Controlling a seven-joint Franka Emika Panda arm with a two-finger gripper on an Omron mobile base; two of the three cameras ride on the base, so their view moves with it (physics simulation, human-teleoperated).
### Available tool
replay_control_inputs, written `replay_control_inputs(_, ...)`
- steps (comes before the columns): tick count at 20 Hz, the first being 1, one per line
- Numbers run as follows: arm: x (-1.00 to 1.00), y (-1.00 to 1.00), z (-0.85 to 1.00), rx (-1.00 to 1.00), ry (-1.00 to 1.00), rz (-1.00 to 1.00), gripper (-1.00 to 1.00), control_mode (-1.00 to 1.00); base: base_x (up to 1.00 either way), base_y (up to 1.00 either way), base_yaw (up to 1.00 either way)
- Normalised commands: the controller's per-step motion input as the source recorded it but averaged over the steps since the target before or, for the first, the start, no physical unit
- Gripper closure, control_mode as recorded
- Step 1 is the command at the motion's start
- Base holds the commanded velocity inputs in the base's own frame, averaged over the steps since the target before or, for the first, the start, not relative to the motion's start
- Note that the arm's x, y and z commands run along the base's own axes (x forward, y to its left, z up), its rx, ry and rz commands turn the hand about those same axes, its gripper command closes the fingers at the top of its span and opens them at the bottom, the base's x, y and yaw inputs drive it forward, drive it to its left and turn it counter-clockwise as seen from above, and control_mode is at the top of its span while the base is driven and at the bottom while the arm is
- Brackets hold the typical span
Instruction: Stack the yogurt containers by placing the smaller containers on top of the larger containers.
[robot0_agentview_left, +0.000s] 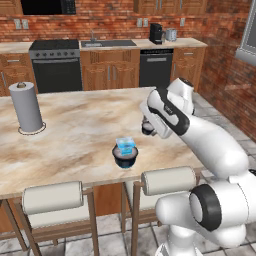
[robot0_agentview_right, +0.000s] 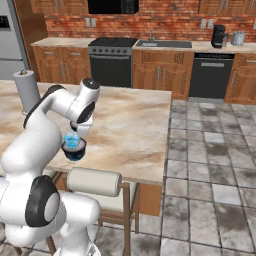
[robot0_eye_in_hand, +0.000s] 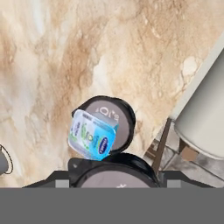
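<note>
1. I am holding my arm over the right part of the marble table (robot0_agentview_left: 75, 135), with my end effector (robot0_agentview_left: 148, 129) hanging just above the yogurt stack.
2. My end effector is carrying a second dark tub; the fingers themselves are too hidden behind my wrist for me to tell how far apart they are standing.
3. The dark navy tub (robot0_agentview_left: 124, 157) is sitting upright on the table, near its near edge and toward the right end.
4. The light-blue cup (robot0_agentview_left: 125, 146) is resting on top of the navy tub's greyish lid; in the hand view the light-blue cup (robot0_eye_in_hand: 92, 135) is lying off-centre, overhanging one side of the tub (robot0_eye_in_hand: 120, 116), and it looks tilted.
5. In the right base view the same stack (robot0_agentview_right: 74, 145) is showing just below my wrist, apart from it.
6. A tall grey paper-towel roll (robot0_agentview_left: 26, 106) is standing upright on its holder at the far left of the table, well apart from the stack.
7. Two padded stools (robot0_agentview_left: 52, 197) are standing tucked under the near edge of the table.
</note>
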Motion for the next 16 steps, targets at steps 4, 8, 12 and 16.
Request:
replay_control_inputs(4,-0.22,0.17,0.07,0.0,0.0,0.0,1.0,-1.0,0.0,0.0,0.0)
replay_control_inputs(8,-0.17,0.18,0.04,0.0,0.0,0.0,1.0,-1.0,0.0,0.0,0.0)
replay_control_inputs(12,-0.12,0.16,0.0,0.0,0.0,0.0,1.0,-1.0,0.0,0.0,0.0)
replay_control_inputs(16,0.0,0.07,0.0,0.0,0.0,0.0,1.0,-1.0,0.0,0.0,0.0)
